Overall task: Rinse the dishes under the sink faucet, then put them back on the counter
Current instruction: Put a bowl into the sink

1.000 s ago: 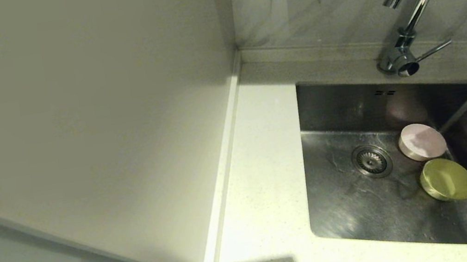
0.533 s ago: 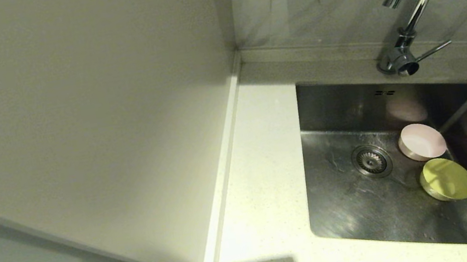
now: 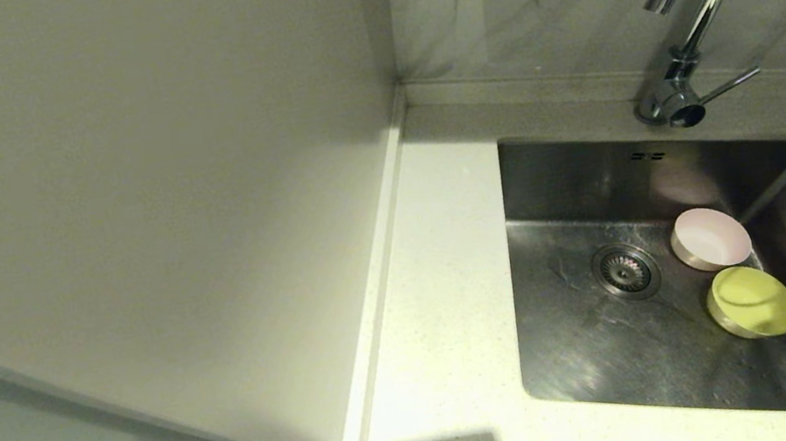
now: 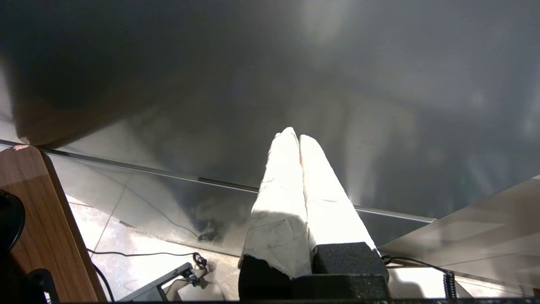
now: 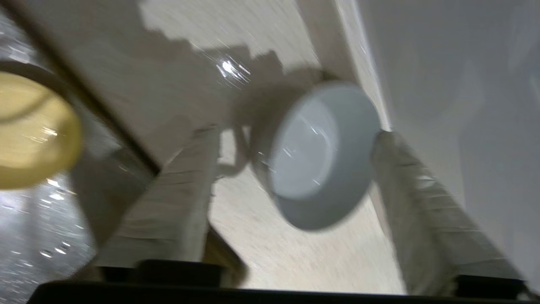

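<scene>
Now right gripper (image 5: 295, 143) straddles blue-white bowl (image 5: 316, 156) on counter (image 5: 270, 236)

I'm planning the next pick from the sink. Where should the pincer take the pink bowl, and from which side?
Grip the pink bowl across its rim from above: it sits upright on the sink floor with its open side up. Come from the drain side, since the yellow-green bowl and the right wall crowd the other sides.
</scene>
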You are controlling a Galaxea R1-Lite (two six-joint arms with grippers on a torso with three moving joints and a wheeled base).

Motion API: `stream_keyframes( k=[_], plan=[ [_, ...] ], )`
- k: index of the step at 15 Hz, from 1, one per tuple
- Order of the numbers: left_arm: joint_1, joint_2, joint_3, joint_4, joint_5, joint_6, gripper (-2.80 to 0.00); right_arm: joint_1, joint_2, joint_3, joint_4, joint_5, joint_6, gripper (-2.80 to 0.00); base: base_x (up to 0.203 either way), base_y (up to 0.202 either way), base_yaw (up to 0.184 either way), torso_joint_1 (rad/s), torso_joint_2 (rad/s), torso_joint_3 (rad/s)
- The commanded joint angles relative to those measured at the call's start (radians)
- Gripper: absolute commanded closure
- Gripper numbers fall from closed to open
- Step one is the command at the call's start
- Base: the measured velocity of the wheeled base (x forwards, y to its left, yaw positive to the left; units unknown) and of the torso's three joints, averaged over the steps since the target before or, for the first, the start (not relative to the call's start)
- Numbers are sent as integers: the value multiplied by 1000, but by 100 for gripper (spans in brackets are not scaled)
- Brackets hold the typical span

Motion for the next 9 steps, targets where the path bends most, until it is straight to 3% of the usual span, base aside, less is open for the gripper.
stream_keyframes(
  k=[1, 3, 9],
  plan=[
    [0, 0, 3, 0, 0, 0, 0, -51, 16, -15, 95, 11, 1, 0, 0, 0, 0, 0, 0, 0],
    [0, 0, 3, 0, 0, 0, 0, -80, 12, -49, 202, 60, 3, 0, 0, 0, 0, 0, 0, 0],
    [0, 0, 3, 0, 0, 0, 0, -99, -22, 19, 228, 117, 12, 0, 0, 0, 0, 0, 0, 0]
  ],
)
